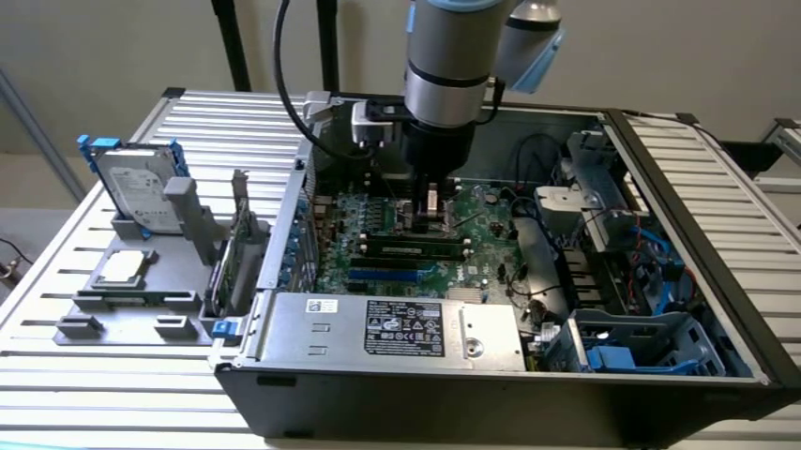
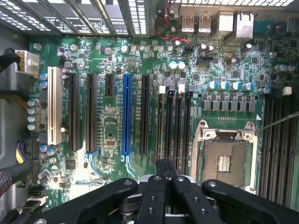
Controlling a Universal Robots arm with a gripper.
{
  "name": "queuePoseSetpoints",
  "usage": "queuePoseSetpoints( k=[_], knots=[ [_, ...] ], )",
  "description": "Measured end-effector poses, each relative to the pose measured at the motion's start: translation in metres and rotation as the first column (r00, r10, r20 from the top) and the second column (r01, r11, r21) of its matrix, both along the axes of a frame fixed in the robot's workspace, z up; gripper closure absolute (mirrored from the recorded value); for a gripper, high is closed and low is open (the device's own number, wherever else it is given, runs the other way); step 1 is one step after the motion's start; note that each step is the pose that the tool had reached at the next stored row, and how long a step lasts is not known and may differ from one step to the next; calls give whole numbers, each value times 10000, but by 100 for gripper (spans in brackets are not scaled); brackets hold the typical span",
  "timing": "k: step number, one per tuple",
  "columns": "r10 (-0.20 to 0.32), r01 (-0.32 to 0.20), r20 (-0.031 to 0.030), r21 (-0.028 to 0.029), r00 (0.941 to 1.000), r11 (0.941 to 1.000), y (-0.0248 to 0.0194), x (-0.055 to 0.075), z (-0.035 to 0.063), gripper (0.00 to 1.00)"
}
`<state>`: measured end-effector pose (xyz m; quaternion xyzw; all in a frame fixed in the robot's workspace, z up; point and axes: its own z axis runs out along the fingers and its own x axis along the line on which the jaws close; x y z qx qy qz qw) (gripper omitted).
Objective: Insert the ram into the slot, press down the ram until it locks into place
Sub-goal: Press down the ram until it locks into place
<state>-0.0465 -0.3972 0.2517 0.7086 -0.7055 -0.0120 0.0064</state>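
While a hard drive (image 1: 135, 187) stands on the tabletop (image 1: 75, 375) at the exterior view's left, the pincer (image 2: 166, 169), pressed together, hovers over the parallel black slot (image 2: 171, 128) row; the ram (image 1: 411, 250) sits seated on the motherboard (image 1: 482, 272), beside the CPU socket.

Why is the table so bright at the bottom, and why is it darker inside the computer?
Exterior view: strong light washes out the ribbed metal table along its near edge, while the black computer case shades its inside. Wrist view: the large green motherboard is evenly lit, and the black tool looks dark.
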Motion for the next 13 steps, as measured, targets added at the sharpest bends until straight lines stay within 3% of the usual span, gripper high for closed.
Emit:
queuePoseSetpoints(
  k=[13],
  knots=[
    [1,-1,37,-12,10000,10000,22,-137,-149,89]
  ],
)
